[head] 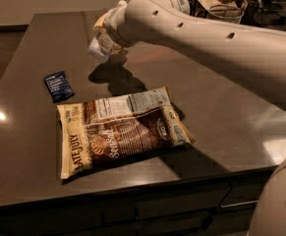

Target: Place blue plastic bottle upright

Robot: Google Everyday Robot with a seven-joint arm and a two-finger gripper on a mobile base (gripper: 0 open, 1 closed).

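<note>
The gripper [104, 32] is clamped on the blue plastic bottle [98, 46], holding it tilted above the surface [221, 107] near the far edge. Pickup is done. Judged outstanding: setting the bottle down upright, then release

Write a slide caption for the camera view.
Gripper holds small clear plastic bottle above dark tabletop, behind brown chip bag and dark blue snack packet.
</note>
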